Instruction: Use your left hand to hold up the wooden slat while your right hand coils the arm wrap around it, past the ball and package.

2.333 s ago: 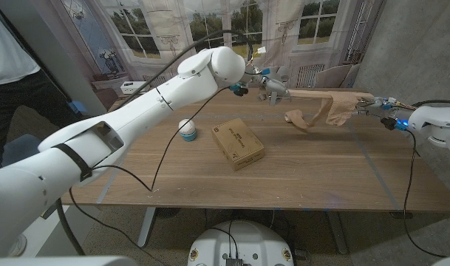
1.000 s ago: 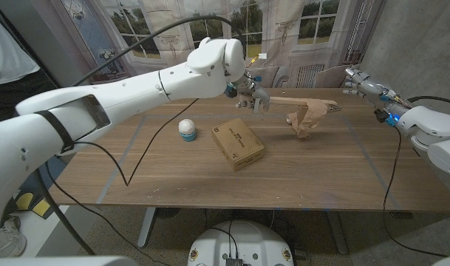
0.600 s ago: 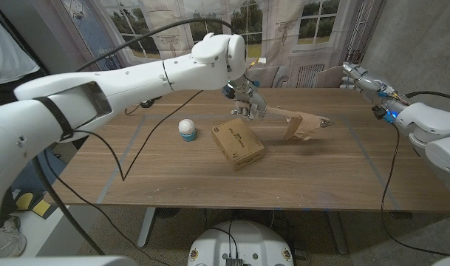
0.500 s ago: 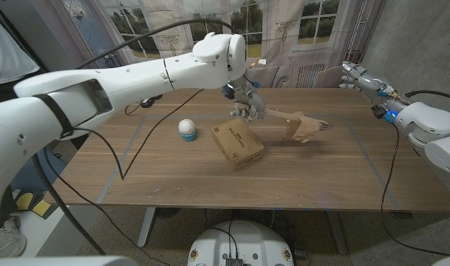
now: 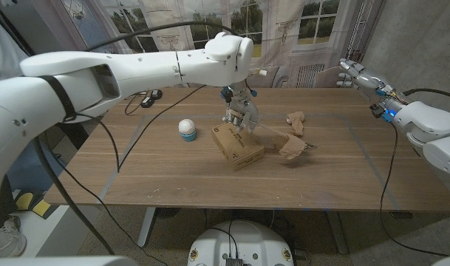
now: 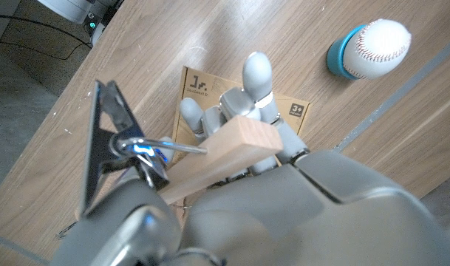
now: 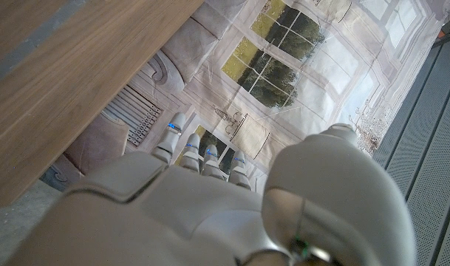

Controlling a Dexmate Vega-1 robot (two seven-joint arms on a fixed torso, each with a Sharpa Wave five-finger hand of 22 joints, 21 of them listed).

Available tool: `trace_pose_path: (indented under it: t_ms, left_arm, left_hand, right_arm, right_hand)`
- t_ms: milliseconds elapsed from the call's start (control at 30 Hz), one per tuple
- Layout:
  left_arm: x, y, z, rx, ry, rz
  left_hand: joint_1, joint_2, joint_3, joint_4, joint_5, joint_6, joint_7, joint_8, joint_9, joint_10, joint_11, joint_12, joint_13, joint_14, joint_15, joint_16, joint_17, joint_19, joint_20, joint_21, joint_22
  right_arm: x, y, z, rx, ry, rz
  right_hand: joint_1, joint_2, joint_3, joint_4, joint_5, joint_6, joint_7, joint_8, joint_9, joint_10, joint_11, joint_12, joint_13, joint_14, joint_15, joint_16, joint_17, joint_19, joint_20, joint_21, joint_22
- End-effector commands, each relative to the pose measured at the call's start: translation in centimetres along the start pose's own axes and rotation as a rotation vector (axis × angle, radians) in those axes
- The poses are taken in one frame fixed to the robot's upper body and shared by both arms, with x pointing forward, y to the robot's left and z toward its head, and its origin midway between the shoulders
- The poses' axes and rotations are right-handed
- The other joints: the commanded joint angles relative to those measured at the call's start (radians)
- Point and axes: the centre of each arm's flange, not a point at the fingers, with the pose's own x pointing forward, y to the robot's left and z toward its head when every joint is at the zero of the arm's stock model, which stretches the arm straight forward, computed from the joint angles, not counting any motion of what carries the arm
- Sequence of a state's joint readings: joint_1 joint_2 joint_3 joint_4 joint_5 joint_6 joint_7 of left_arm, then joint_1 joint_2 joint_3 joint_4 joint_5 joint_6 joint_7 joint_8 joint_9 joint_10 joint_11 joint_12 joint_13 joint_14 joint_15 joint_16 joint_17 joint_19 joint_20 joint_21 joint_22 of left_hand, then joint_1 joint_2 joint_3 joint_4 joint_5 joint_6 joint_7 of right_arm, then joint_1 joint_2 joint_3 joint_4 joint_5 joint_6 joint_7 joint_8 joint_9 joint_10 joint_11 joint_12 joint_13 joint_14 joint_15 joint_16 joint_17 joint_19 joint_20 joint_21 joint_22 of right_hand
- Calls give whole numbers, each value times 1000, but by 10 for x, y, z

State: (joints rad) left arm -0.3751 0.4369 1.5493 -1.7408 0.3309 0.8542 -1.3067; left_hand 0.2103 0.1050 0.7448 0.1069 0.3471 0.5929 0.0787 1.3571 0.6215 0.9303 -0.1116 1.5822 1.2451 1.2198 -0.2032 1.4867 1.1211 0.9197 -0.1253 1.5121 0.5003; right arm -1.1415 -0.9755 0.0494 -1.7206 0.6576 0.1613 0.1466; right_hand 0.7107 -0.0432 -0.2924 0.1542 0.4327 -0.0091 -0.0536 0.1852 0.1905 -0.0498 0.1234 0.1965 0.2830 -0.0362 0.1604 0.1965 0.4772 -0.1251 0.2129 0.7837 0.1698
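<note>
White arms and grey fingers [image 6: 256, 74], pale wooden slat [image 6: 232, 148], tan arm wrap [image 5: 292, 145], white ball [image 5: 187, 128] on teal base, brown package [image 5: 238, 144] with black print, brown-grained table [image 5: 343, 177].

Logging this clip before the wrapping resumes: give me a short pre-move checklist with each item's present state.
1. Left hand grips the pale wooden slat: ok, per the left wrist view.
2. Slat held up off the table: ok, though it slants down over the brown cardboard package, its far end low by the wooden table.
3. Right hand holds the tan arm wrap: not ok; the hand is raised at the far right edge, apart from it.
4. Wrap coiled on the slat: cannot tell; it bunches at the slat's low end.
5. White baseball on its blue stand out of the way: ok.
</note>
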Motion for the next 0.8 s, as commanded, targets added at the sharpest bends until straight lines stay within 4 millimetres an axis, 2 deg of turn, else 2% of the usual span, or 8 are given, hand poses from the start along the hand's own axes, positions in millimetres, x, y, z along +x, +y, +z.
trace_pose_path:
  t_ms: [33,300,400,500,533,567,667,800]
  left_arm:
    - [13,-2,-9,29,209,23]
    - [24,-3,-15,14,207,-15]
    - [26,-3,-16,8,194,-41]
    - [29,-5,-16,14,184,-77]
    - [30,-5,-17,14,181,-84]
    - [30,-5,-17,18,182,-91]
    - [29,-6,-16,37,204,-94]
    - [25,-5,-14,60,259,-75]
  left_hand:
    - [52,57,61,57,-3,6,25,-4,-3,-25,-16,-4,1,-8,-2,-19,71,-7,-63,6,-1]
    - [57,55,64,58,-9,3,17,-14,-15,-50,-19,-7,0,-20,-2,-56,52,-22,-63,3,-17]
    - [63,59,68,55,-15,-11,8,-35,-42,-76,-11,-11,-2,-35,0,-112,-1,-33,-63,-5,-39]
    - [62,34,56,50,-30,-45,5,-79,-94,-103,1,-17,-8,-41,-1,-198,-88,-31,-68,-20,-94]
    - [57,15,49,45,-37,-61,6,-108,-131,-109,1,-62,-57,-50,-1,-270,-171,-42,-61,-29,-125]
    - [56,4,48,41,-38,-60,8,-116,-145,-107,-1,-92,-95,-48,-2,-290,-195,-38,-65,-33,-142]
    - [77,-36,50,-1,-41,-102,6,-190,-223,-93,21,-257,-295,-21,-2,-434,-418,-46,-59,-58,-237]
    - [48,-61,49,27,-41,-113,17,-254,-281,-127,50,-382,-447,-21,4,-547,-566,-64,-47,-92,-311]
  right_arm:
    - [2,2,1,-4,-17,6]
    - [0,6,6,-22,-32,5]
    - [0,7,10,-33,-39,7]
    - [0,9,14,-43,-47,9]
    - [0,10,15,-45,-49,10]
    - [0,10,16,-46,-51,11]
    - [0,11,17,-50,-61,15]
    - [-2,12,18,-51,-69,17]
  right_hand:
    - [-5,1,-6,-6,0,-6,-4,7,3,11,-1,8,-1,5,-3,9,0,7,0,-4,4]
    - [-6,2,-7,-8,0,0,-3,9,3,19,0,11,-3,8,-3,10,-5,14,0,-7,4]
    - [-6,4,-7,-9,1,2,-3,10,3,23,0,13,-5,11,-4,12,-8,18,0,-9,4]
    - [-7,5,-7,-10,1,4,-4,11,3,25,-1,13,-6,12,-5,12,-10,20,0,-10,4]
    - [-7,5,-8,-10,0,4,-3,11,3,24,-1,13,-6,13,-5,13,-11,21,0,-10,4]
    - [-8,5,-8,-10,0,4,-3,11,3,26,-1,14,-6,13,-6,13,-12,22,0,-11,5]
    - [-8,7,-8,-11,0,6,-4,11,3,28,-3,15,-7,15,-7,14,-15,26,-1,-12,5]
    - [-8,7,-9,-12,0,7,-3,12,3,29,-4,15,-9,17,-9,14,-18,31,-1,-14,5]
